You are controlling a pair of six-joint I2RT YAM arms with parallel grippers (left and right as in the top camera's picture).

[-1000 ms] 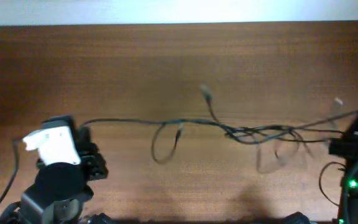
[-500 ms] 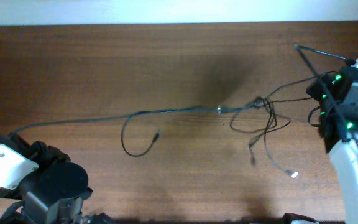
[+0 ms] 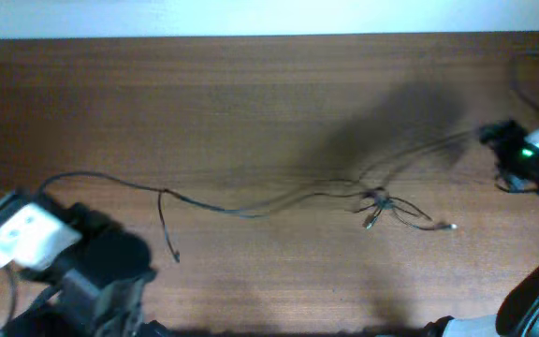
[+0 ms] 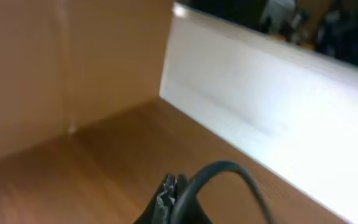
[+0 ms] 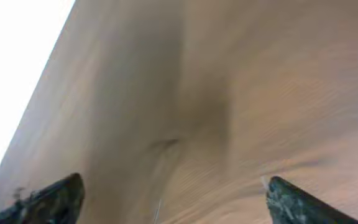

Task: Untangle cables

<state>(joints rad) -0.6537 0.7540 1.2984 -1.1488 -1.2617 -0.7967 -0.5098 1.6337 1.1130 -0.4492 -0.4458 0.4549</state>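
Overhead, thin black cables (image 3: 241, 213) sprawl; left jaws pinch one, right jaws gape.

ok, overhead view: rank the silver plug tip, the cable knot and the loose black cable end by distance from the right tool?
From the right tool:
1. silver plug tip, right side of the table.
2. cable knot, centre-right.
3. loose black cable end, far left.

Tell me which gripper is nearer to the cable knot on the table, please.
Right. The right gripper hangs beyond the knot to its right, fingers open. The left gripper is far off at the table's left end, holding a cable.
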